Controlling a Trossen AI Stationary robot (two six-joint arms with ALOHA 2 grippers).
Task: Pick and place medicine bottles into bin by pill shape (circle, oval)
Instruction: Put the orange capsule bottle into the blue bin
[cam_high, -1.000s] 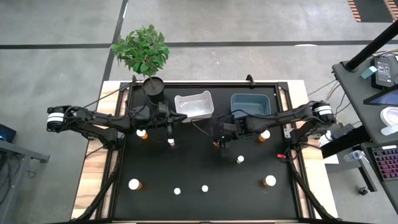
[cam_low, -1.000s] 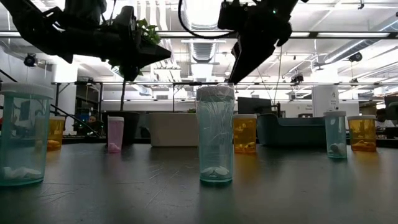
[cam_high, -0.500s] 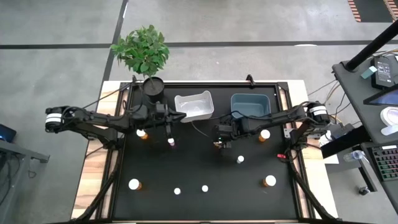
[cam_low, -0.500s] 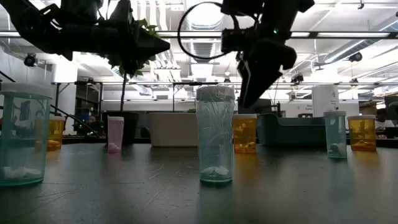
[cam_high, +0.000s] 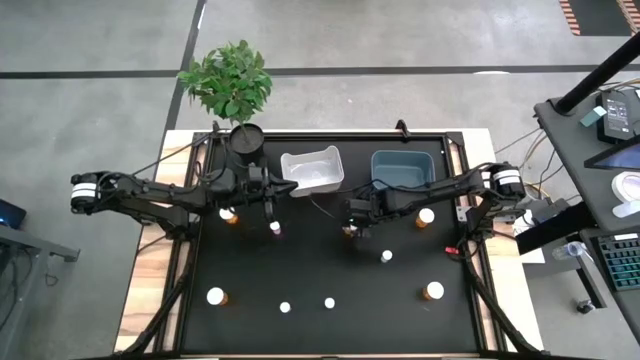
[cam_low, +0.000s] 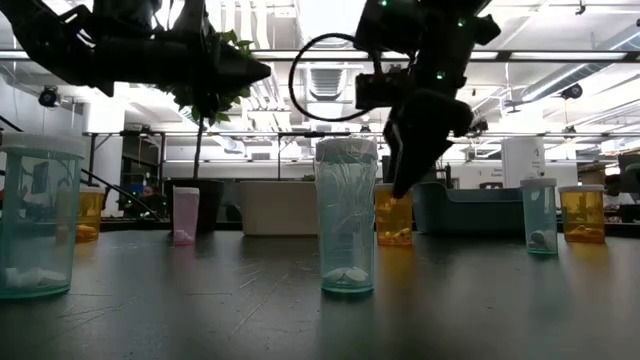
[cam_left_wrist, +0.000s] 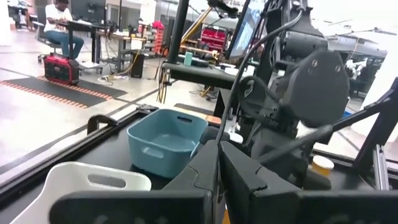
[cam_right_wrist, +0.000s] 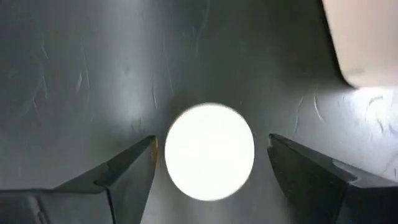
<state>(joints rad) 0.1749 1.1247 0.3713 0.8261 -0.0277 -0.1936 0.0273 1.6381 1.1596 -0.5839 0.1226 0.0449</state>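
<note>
The right gripper (cam_right_wrist: 211, 168) stood directly above an amber bottle (cam_low: 394, 214), with its fingers (cam_right_wrist: 127, 171) spread wide to either side of the bottle's white cap (cam_right_wrist: 209, 151). Clear gaps showed between the cap and each finger, so nothing was gripped or touched. In the low view the fingertips hung level with the top of that bottle. Just beyond the gripper toward the table's far edge sat the blue bin (cam_high: 403, 168), with the white bin (cam_high: 312, 170) beside it. The left gripper (cam_left_wrist: 217, 163) was fully closed on nothing, held above the table just in front of the white bin. A small pink-tinted bottle (cam_high: 275, 228) stood just below it, and another amber bottle (cam_high: 228, 214) stood close to its arm. The remaining medicine bottles were well apart from the right gripper: one amber (cam_high: 425, 217) toward the right arm's base, one small clear (cam_high: 386, 256) nearer the front, and four more (cam_high: 329, 302) along the front of the black table (cam_high: 330, 270). Open mat surrounded the target bottle on all sides.
</note>
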